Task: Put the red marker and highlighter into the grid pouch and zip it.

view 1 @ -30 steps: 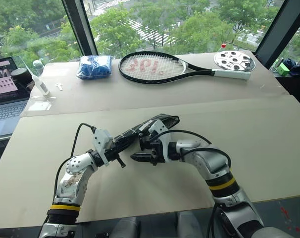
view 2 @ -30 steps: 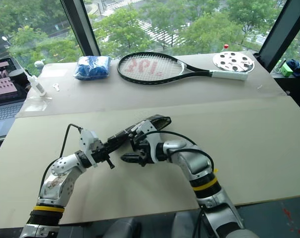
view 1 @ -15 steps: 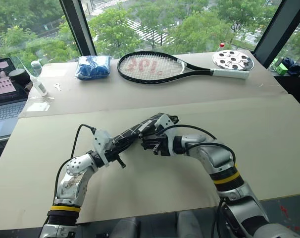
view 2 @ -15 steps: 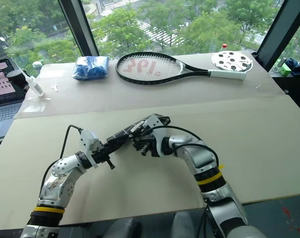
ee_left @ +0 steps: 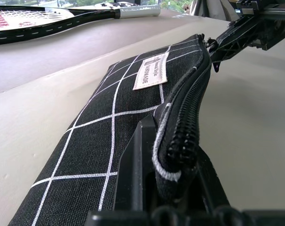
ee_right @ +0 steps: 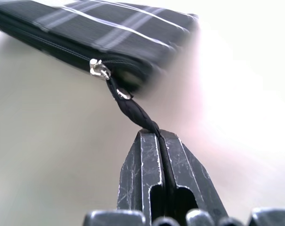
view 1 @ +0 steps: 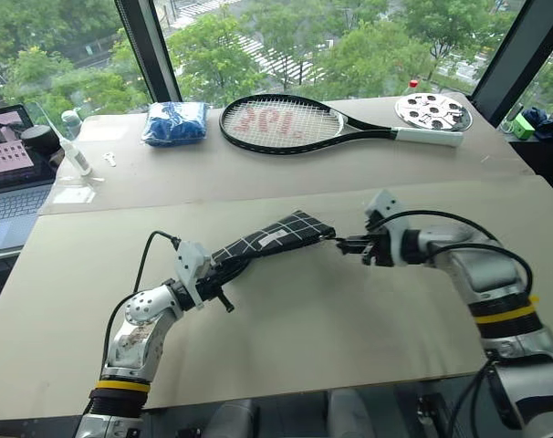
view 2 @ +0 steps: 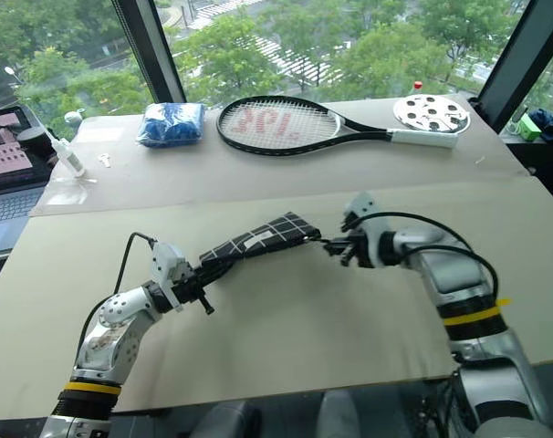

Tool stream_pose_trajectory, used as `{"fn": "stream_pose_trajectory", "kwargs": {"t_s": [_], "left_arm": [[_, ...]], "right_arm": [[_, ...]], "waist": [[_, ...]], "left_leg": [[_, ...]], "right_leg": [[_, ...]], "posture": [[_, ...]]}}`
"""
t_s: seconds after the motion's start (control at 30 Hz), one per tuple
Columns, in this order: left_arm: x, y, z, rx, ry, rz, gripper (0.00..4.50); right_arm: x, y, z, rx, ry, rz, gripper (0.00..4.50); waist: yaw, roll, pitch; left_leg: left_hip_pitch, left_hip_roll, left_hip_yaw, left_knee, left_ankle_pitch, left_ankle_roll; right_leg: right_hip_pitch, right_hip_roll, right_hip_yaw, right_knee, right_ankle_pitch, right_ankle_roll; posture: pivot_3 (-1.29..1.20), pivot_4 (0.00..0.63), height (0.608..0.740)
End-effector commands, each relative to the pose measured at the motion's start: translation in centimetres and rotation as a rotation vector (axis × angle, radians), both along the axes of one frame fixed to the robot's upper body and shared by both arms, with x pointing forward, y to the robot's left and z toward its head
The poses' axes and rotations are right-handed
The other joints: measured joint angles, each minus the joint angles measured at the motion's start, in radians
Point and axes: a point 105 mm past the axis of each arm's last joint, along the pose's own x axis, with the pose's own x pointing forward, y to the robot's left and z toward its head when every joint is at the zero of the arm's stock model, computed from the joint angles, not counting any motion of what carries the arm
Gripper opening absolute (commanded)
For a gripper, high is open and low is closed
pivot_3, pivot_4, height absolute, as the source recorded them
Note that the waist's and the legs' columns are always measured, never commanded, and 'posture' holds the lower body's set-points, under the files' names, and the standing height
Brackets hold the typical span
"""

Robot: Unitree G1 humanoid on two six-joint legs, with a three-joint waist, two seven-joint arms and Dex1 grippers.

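You see the flat black white-gridded fabric pouch (view 1: pixel 275 239) clamped by the left gripper (view 1: pixel 224 274); the right gripper (ee_right: pixel 160 136) pinches its black pull cord (ee_right: pixel 133 111). The contents are hidden.

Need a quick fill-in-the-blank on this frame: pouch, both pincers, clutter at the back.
1. The right pincer is shut on the zipper's black pull ____.
2. The left pincer clamps one end of the ____ pouch.
3. On the table's far side, beside the blue bag, lies a tennis ____.

Missing words: cord; grid; racket
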Motion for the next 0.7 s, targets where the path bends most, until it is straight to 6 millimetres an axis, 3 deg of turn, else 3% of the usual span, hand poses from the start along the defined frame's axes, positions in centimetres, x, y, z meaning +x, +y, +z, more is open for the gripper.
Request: {"fn": "stream_pose_trajectory", "kwargs": {"t_s": [0.03, 0.1, 0.13, 0.27, 0.33, 0.4, 0.47, 0.57, 0.7], "left_arm": [[0.1, 0.4, 1.1, -0.005, -0.051, 0.014, 0.00], [0.1, 0.4, 1.1, -0.005, -0.051, 0.011, 0.00], [0.2, 0.4, 1.1, -0.004, -0.051, 0.009, 0.00], [0.2, 0.2, 1.2, -0.004, -0.052, 0.001, 0.00], [0.2, -0.2, 1.1, 0.025, -0.059, -0.040, 0.00], [0.2, -0.6, 1.0, 0.053, -0.067, -0.077, 0.00], [0.2, -0.7, 1.1, 0.062, -0.072, -0.100, 0.00], [0.1, -1.2, 1.8, 0.109, -0.096, -0.202, 0.00], [0.3, -1.2, 1.6, 0.173, -0.106, -0.286, 0.00]], "right_arm": [[0.7, -1.5, 2.1, 0.011, -0.083, -0.030, 0.01], [0.0, -0.7, 2.0, 0.049, -0.066, 0.022, 0.01], [-0.5, -0.1, 1.9, 0.072, -0.056, 0.057, 0.63], [-1.8, 1.2, 1.8, 0.137, -0.025, 0.121, 1.86], [-3.5, 1.3, 3.5, 0.321, 0.066, 0.176, 2.54], [-5.0, 0.6, 5.1, 0.436, 0.112, 0.216, 2.54], [-5.5, -0.3, 5.5, 0.440, 0.115, 0.204, 2.54], [-8.4, -1.3, 7.1, 0.426, 0.070, 0.269, 2.54], [-11.7, -1.1, 7.2, 0.357, 0.023, 0.354, 2.54]], "waist": [[-0.005, 0.000, 0.000], [-0.004, 0.000, 0.000], [-0.002, 0.000, 0.000], [0.003, 0.000, 0.000], [0.004, 0.000, 0.000], [0.009, 0.000, 0.000], [0.013, 0.000, 0.000], [0.025, 0.000, 0.001], [0.025, 0.000, 0.001]], "left_leg": [[0.000, 0.000, 0.000, 0.000, 0.000, 0.000], [0.000, 0.000, 0.000, 0.000, 0.000, 0.000], [0.000, 0.000, 0.000, 0.000, 0.000, 0.000], [0.000, 0.000, 0.000, 0.000, 0.000, 0.000], [0.000, 0.000, 0.000, 0.000, 0.000, 0.000], [-0.001, 0.000, 0.000, 0.000, 0.000, 0.000], [-0.001, 0.000, 0.000, 0.000, 0.000, 0.000], [-0.001, 0.000, -0.001, 0.000, -0.001, 0.001], [0.000, 0.000, -0.001, 0.000, -0.001, 0.001]], "right_leg": [[0.000, 0.000, 0.000, 0.000, 0.000, 0.000], [0.000, 0.000, 0.000, 0.000, 0.000, 0.000], [0.000, 0.000, 0.000, 0.000, 0.000, 0.000], [0.000, 0.000, 0.000, 0.000, 0.000, 0.000], [0.000, 0.000, 0.000, 0.000, 0.000, 0.000], [0.000, 0.000, 0.000, 0.000, 0.000, 0.000], [0.001, 0.000, 0.000, -0.001, 0.000, 0.000], [0.001, 0.000, -0.001, -0.001, 0.000, 0.000], [0.001, 0.000, -0.001, 0.000, 0.000, 0.000]], "posture": [[0.00, 0.150, 0.740], [0.00, 0.150, 0.740], [0.00, 0.150, 0.740], [0.00, 0.150, 0.740], [0.00, 0.150, 0.740], [0.00, 0.150, 0.740], [0.00, 0.150, 0.740], [0.00, 0.150, 0.740], [0.00, 0.150, 0.740]]}}
